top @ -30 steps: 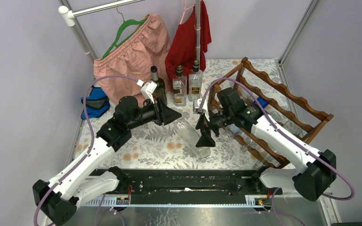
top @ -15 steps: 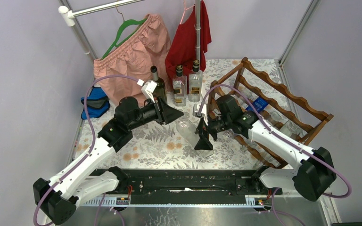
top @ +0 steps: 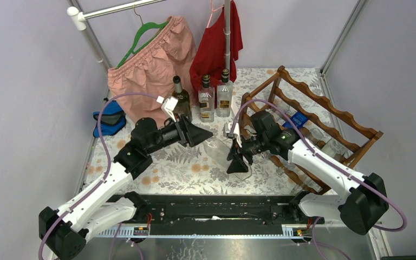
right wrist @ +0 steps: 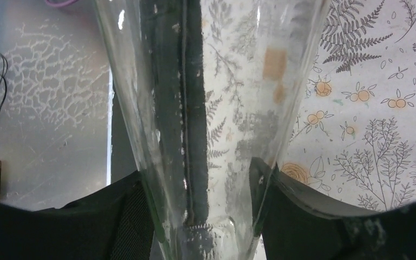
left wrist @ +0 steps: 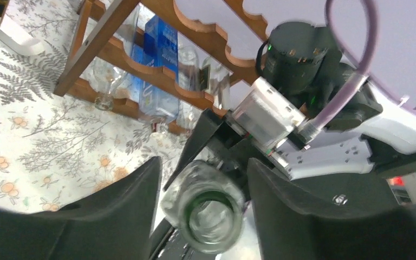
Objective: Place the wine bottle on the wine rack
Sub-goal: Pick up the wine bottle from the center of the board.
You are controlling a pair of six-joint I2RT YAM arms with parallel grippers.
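Because the wine rack (top: pixel 330 103) cradles bottles lying down, the clear wine bottle (top: pixel 216 149) is held tilted, just left of it, mid-table. The right gripper (top: pixel 238 161) is clamped on its body, and the left gripper (top: pixel 197 132) brackets the mouth, where a grip cannot be told.

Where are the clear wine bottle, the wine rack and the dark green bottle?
clear wine bottle (right wrist: pixel 206 97): right wrist view, glass body.
wine rack (top: pixel 325 100): top external view, upper scalloped rail.
dark green bottle (top: pixel 183 104): top external view, body.
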